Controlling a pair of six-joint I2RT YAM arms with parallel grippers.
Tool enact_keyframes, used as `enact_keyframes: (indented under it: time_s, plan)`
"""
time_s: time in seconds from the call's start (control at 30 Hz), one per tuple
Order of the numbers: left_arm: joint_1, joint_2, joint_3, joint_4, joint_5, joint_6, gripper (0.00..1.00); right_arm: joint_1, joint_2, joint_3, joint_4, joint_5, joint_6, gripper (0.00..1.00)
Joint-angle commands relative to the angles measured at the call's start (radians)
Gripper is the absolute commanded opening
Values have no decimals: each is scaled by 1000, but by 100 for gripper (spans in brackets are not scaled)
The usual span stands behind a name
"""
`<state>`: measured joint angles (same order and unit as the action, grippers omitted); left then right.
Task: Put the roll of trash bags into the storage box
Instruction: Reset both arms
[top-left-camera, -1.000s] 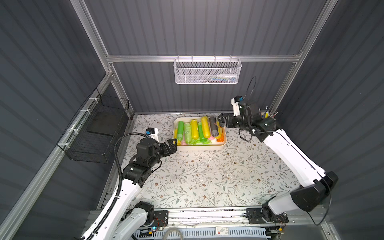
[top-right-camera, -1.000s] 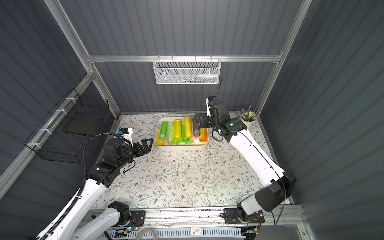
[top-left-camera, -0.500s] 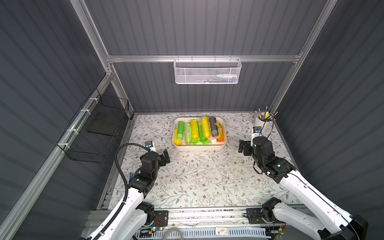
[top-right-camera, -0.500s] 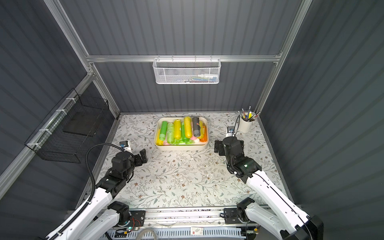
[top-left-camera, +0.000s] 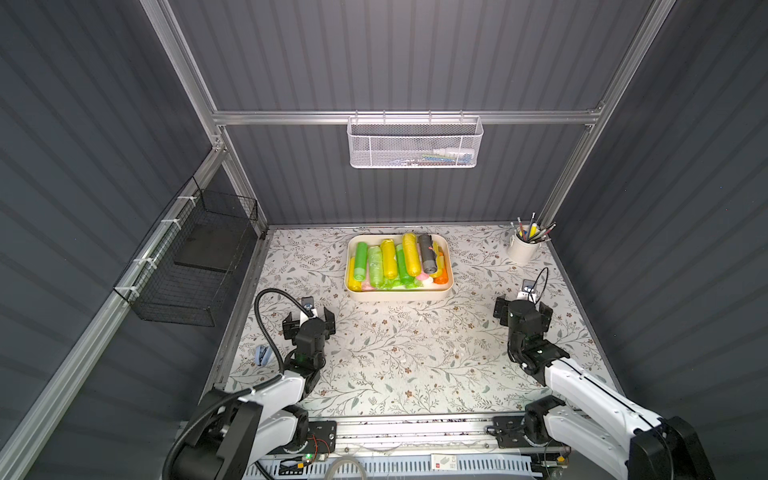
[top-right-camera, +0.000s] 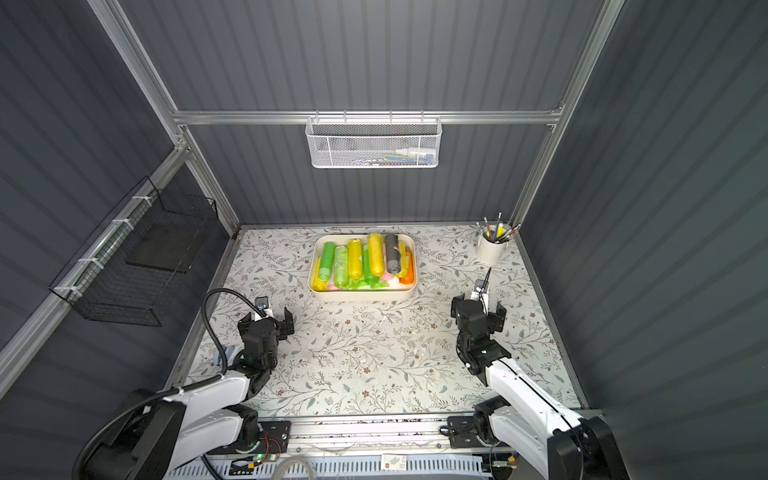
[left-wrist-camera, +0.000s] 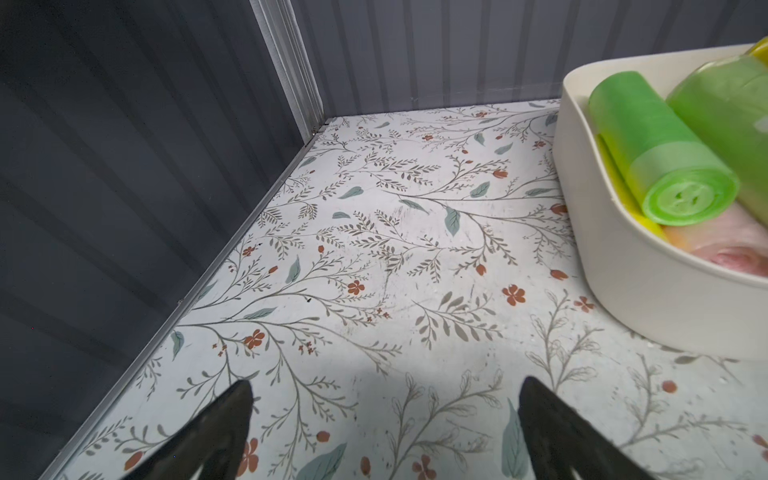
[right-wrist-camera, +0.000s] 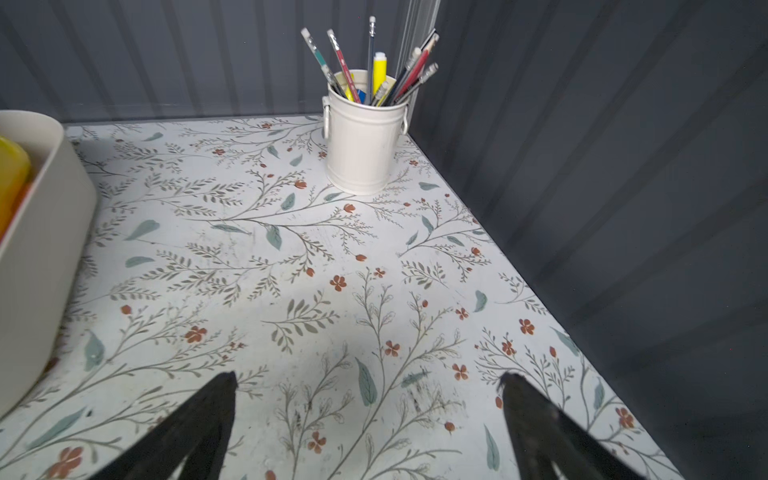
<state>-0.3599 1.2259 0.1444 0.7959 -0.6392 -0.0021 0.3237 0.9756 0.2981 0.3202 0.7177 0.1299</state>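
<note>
The storage box (top-left-camera: 397, 296) (top-right-camera: 361, 296) stands at the back middle of the floral mat. Several rolls of trash bags lie side by side in it: green (top-left-camera: 360, 259), yellow (top-left-camera: 389, 259) and one dark grey roll (top-left-camera: 427, 252) at its right end. My left gripper (top-left-camera: 309, 321) (top-right-camera: 266, 320) hovers low over the mat, in front and left of the box, open and empty. My right gripper (top-left-camera: 523, 310) (top-right-camera: 478, 309) hangs front right of the box, open and empty. The left wrist view shows the box wall (left-wrist-camera: 623, 270) and a green roll (left-wrist-camera: 660, 166) beyond the open gripper (left-wrist-camera: 384, 390). The right wrist view shows bare mat at the gripper (right-wrist-camera: 368, 382).
A cream cup of pencils (top-left-camera: 523, 247) (right-wrist-camera: 361, 145) stands in the back right corner. A white mesh basket (top-left-camera: 413, 143) hangs on the back wall and a black wire basket (top-left-camera: 195, 257) on the left wall. A small blue object (top-left-camera: 262, 354) lies at the left edge of the mat.
Both arms have drawn back from the box toward the front. The right gripper, at the box's right end a second ago, now hangs over bare mat. Both grippers stayed open.
</note>
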Motion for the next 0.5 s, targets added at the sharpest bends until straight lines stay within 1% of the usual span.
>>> enact_keyframes:
  time_s: [0.0,0.07,0.17,0.27,0.33,0.37,0.43,0.47]
  plan:
    - [2,103,8,270,-12,96,100,-16,34,-80,320,28,-55,99]
    - [3,168,26,331,-21,128,100,-30,67,-123,450,1,-82,99]
    - [4,275,52,434,-2,194,100,-56,104,-127,525,-29,-116,99]
    - [6,408,76,576,36,228,100,-101,188,-147,689,-63,-136,99]
    - [7,523,88,697,64,244,100,-128,249,-163,817,-89,-143,99]
    - [9,560,90,731,53,258,100,-141,279,-166,868,-106,-147,99]
    - [40,509,74,661,97,194,100,-156,347,-170,971,-139,-167,99]
    - [56,515,72,669,123,186,100,-160,392,-171,1018,-158,-175,99]
